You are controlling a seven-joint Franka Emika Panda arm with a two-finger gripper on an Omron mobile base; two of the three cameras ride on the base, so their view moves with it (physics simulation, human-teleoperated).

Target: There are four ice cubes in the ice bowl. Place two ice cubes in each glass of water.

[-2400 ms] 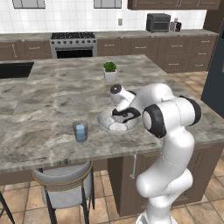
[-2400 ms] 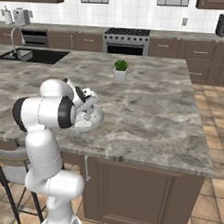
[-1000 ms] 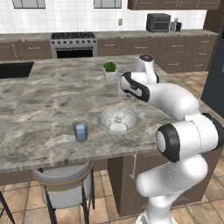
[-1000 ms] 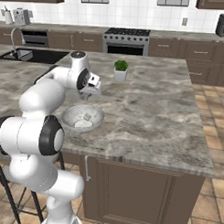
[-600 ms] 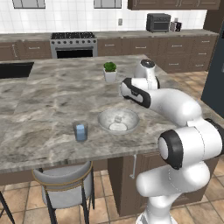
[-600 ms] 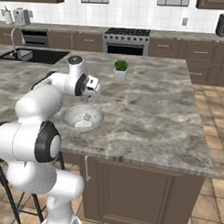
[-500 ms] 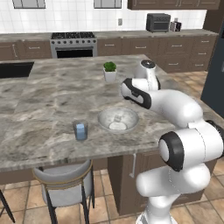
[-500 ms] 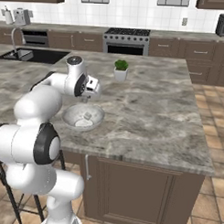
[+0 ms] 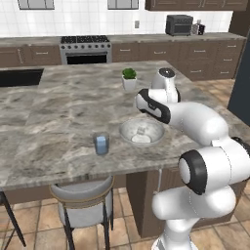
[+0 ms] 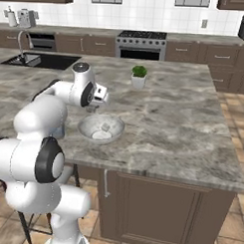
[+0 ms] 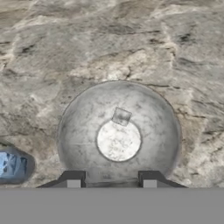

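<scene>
The grey ice bowl (image 9: pixel 128 131) (image 10: pixel 86 126) (image 11: pixel 78 127) sits on the marble island with one ice cube (image 9: pixel 142 130) (image 10: pixel 106 127) (image 11: pixel 121 117) lying in it beside the pale flat centre. My gripper (image 10: pixel 93 109) (image 11: pixel 111 180) hangs over the bowl's far rim, pointing down. Its jaws stand narrow. Nothing is pinched at the tips. A glass of water (image 9: pixel 101 144) (image 11: pixel 11 166) stands left of the bowl, with pale ice showing inside.
A small white pot with a green plant (image 9: pixel 129 80) (image 10: pixel 139 77) stands farther back on the island. A stool (image 9: pixel 83 200) is tucked under the front edge near the glass. A sink (image 10: pixel 41 60) lies in the island.
The gripper rose out of the bowl to a high point near the plant. Over the last second it has sunk a little and drifted back over the bowl. The jaw gap has held steady.
</scene>
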